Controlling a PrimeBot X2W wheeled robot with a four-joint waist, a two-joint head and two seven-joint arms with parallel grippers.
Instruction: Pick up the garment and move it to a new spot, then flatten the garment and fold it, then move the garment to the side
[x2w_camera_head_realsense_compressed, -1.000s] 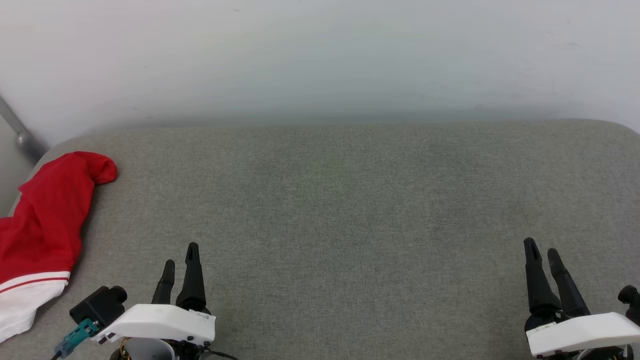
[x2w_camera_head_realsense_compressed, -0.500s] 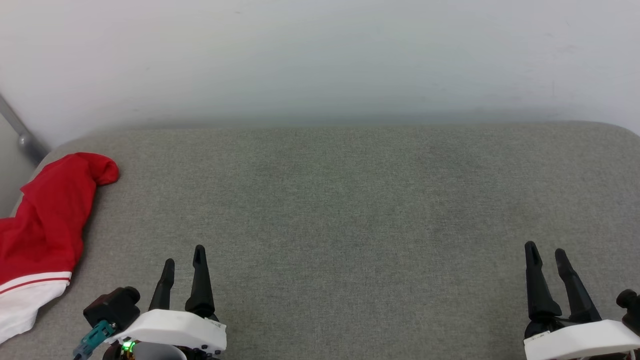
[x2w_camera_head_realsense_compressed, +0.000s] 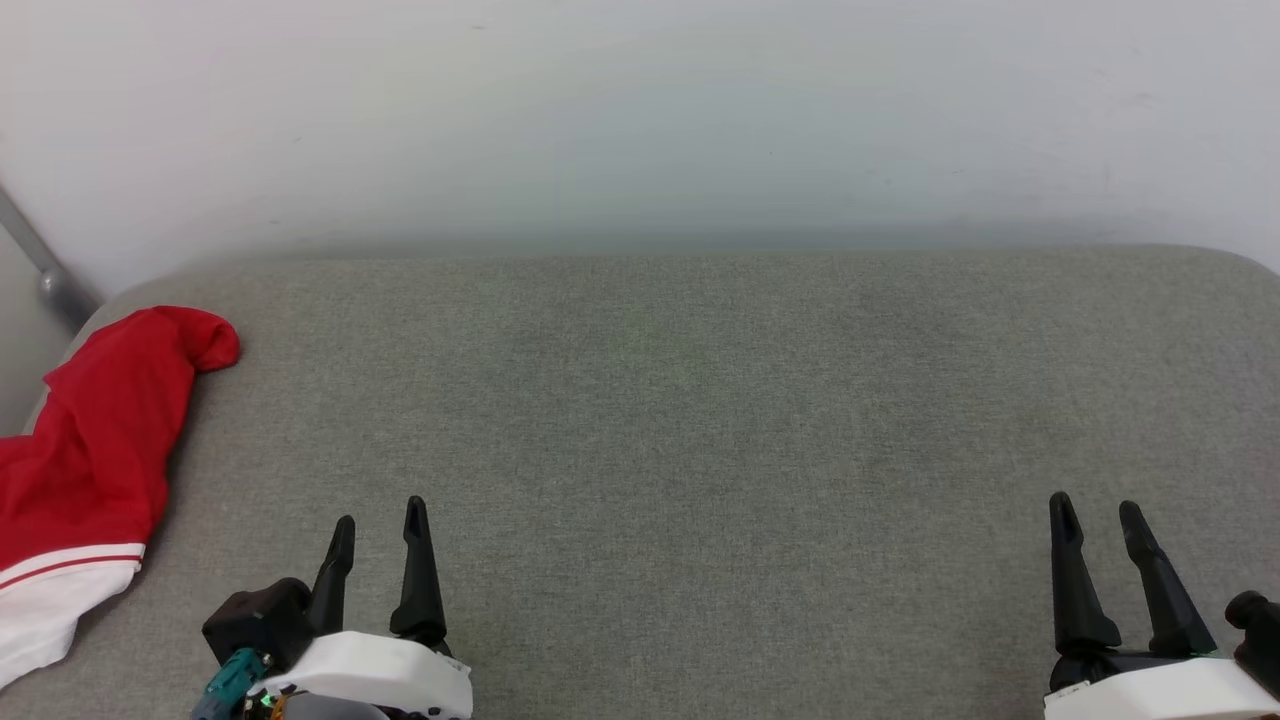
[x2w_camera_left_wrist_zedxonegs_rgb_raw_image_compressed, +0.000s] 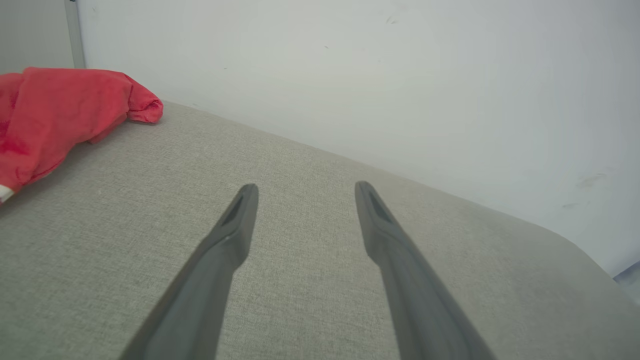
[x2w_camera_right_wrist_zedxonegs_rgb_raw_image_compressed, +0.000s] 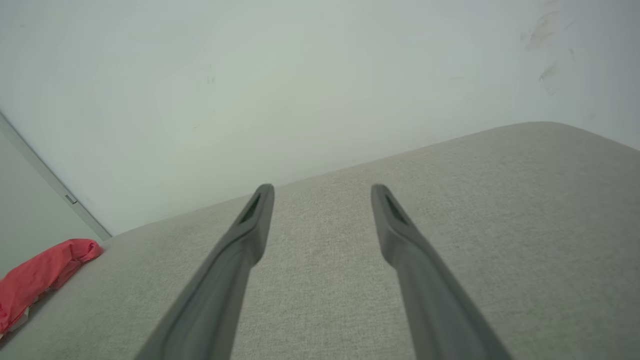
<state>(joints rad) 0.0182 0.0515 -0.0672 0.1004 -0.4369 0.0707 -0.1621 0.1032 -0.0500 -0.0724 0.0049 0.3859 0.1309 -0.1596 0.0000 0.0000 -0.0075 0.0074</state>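
The garment (x2w_camera_head_realsense_compressed: 95, 440) is a crumpled red T-shirt with a white sleeve and red-and-white striped trim, lying at the far left edge of the grey cushioned surface (x2w_camera_head_realsense_compressed: 700, 420). In the left wrist view the garment (x2w_camera_left_wrist_zedxonegs_rgb_raw_image_compressed: 55, 115) sits at the upper left, and in the right wrist view the garment (x2w_camera_right_wrist_zedxonegs_rgb_raw_image_compressed: 40, 277) shows at the lower left. My left gripper (x2w_camera_head_realsense_compressed: 380, 518) hovers well above the surface near the front edge, right of the shirt, open and holding nothing. Far to the right my right gripper (x2w_camera_head_realsense_compressed: 1095, 510) is open as well, with nothing between its fingers.
A pale wall (x2w_camera_head_realsense_compressed: 640, 120) rises behind the cushion. A grey metal bar (x2w_camera_head_realsense_compressed: 40, 270) slants down at the far left by the garment. The cushion's rounded right corner (x2w_camera_head_realsense_compressed: 1250, 260) lies beyond my right gripper.
Both grippers have drawn back a little toward the front edge, and the left one has shifted slightly right. The garment lies as before.
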